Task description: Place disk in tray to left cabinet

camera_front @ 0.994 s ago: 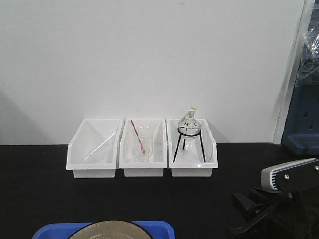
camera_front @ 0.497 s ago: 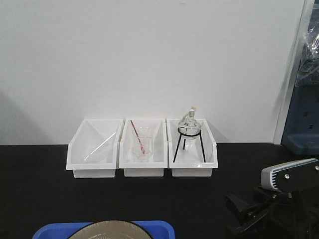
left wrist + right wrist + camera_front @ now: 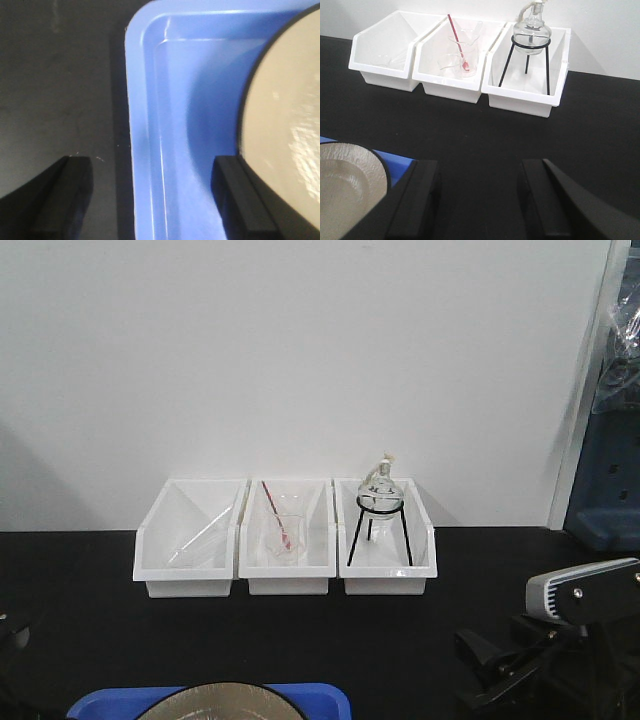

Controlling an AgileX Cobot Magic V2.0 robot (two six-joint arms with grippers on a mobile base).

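The blue tray (image 3: 322, 699) lies at the table's near edge, and the tan, black-rimmed disk (image 3: 225, 699) rests inside it. In the left wrist view my left gripper (image 3: 152, 200) is open and straddles the tray's (image 3: 170, 100) left rim. One finger is over the black table and the other is inside the tray, next to the disk (image 3: 285, 125). My right gripper (image 3: 480, 200) is open over bare table to the right of the tray (image 3: 396, 167) and disk (image 3: 345, 190), with nothing in it. It also shows low on the right, right gripper (image 3: 476, 676). The cabinet is out of view.
Three white bins stand in a row against the back wall: the left bin (image 3: 190, 540) with glass rods, the middle bin (image 3: 285, 538) with a beaker and a red stick, the right bin (image 3: 387, 538) with a round flask on a black tripod. Blue equipment (image 3: 610, 490) stands at far right.
The right gripper has opened wider. A dark part of the left arm now shows at the left edge of the front view. Tray and disk have not moved.
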